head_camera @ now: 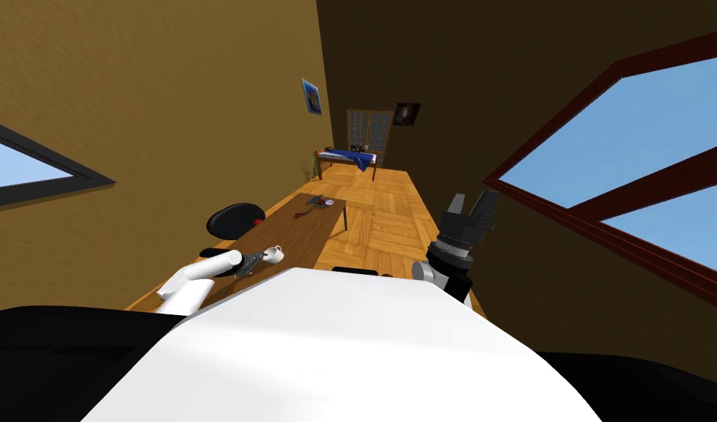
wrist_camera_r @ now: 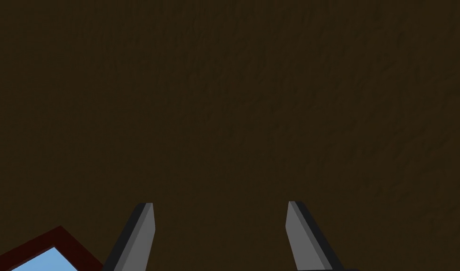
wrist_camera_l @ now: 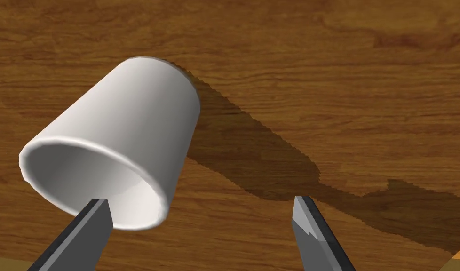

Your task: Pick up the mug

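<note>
A white mug (head_camera: 274,254) sits on the brown desk (head_camera: 306,227), lower left of centre, by the left gripper (wrist_camera_l: 201,201), fingers spread. A black chair (head_camera: 234,218) stands beside; small clutter (head_camera: 317,203), perhaps tools, lies farther along. The right gripper (wrist_camera_r: 219,204) is raised, fingers apart.

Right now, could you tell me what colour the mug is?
White; the mug shows best in the left wrist view.

Long room with ochre walls (head_camera: 166,110), the right side in shade. A parquet floor (head_camera: 383,212) runs to a bed (head_camera: 347,156) with a blue cover at the far end, a lattice screen (head_camera: 369,130) behind it. A brown wooden bench (head_camera: 306,234) stands along the left wall, a black chair (head_camera: 232,220) beside it. Blue sky shows through a red-framed window (head_camera: 643,168) on the right and a grey-framed one (head_camera: 20,165) on the left.
</note>
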`<state>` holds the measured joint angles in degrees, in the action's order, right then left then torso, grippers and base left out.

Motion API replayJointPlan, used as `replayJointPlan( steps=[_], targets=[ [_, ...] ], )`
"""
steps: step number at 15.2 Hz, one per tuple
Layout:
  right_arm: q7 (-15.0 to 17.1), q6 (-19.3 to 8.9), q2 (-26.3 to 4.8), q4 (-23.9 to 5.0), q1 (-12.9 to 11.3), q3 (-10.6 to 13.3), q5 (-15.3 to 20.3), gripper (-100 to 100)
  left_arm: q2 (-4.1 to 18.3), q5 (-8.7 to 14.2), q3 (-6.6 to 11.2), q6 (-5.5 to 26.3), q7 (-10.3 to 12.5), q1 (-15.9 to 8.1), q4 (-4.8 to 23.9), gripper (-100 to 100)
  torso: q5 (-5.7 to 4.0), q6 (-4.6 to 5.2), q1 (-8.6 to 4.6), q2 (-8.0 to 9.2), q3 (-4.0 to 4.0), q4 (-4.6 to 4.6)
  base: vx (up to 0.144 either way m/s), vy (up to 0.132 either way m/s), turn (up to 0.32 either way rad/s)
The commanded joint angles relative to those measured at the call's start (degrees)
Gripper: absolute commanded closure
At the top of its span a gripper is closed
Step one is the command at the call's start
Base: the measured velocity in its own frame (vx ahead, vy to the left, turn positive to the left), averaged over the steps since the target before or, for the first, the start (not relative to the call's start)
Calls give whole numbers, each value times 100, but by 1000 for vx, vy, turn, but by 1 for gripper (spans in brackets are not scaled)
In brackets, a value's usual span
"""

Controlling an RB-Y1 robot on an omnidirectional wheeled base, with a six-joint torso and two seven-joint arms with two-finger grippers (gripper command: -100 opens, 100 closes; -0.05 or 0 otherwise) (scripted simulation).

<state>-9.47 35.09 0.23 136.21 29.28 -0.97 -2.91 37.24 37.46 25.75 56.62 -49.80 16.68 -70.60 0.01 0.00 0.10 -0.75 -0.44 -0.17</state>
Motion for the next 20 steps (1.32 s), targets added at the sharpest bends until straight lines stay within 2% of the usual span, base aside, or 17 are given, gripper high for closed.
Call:
replayJointPlan(
  steps=[1, 5, 6, 7, 10, 11, 12, 16, 17, 19, 20],
  targets=[
    [0, 0, 0, 0, 0, 0, 0, 0, 35, 80, 53, 222, -127, 1, 146, -100, 0, 0, 0, 0, 0, 0, 147, -4, 33],
    [0, 0, 0, 0, 1, 0, 0, 0, 88, 215, 137, 593, -338, -2, 428, -100, 0, 0, -2, -15, -8, -2, 190, -2, 51],
    [0, 0, 0, 0, 1, 0, 0, 0, 82, 159, 107, 521, -236, -22, 324, -100, 0, 0, 1, -16, -9, -3, 117, 9, 15],
    [0, 0, 0, 0, 0, 0, 0, 0, -20, 98, 30, 363, -201, -89, 439, -100, 1, 1, 3, 0, -1, -1, 19, 28, -19],
    [0, -1, 0, -1, -3, 0, 0, 0, -126, 28, -53, 175, -144, -159, 536, -100, 5, 0, 21, 75, 42, 15, -65, 58, -36],
    [0, -1, 0, -1, -3, 0, 0, 0, -74, 69, -11, 271, -189, -125, 498, -100, 7, -1, 27, 87, 50, 19, -47, 46, -17],
    [0, -1, 0, -1, -3, 0, 0, 0, -84, 62, -19, 243, -178, -130, 505, 100, 6, -1, 24, 88, 51, 20, -15, 17, -4],
    [0, -1, 0, -1, -2, 0, 0, 0, -83, 63, -20, 248, -178, -131, 504, 100, 6, -4, 9, 74, 43, 16, -2, 3, -3],
    [0, -1, 0, -1, -2, 0, 0, 0, 22, 127, 63, 439, -224, -62, 401, 100, 6, -4, 9, 73, 43, 17, 37, -33, 32],
    [0, 0, 1, -1, -1, 1, 0, 0, 85, 169, 113, 552, -259, -20, 343, 100, 0, -7, -13, 58, 35, 15, 63, -70, 62],
    [0, 0, 1, -1, -1, 1, 0, 0, 24, 120, 69, 452, -211, -38, 362, 100, -2, -5, -20, 53, 33, 15, 37, -40, 28]
  ],
)
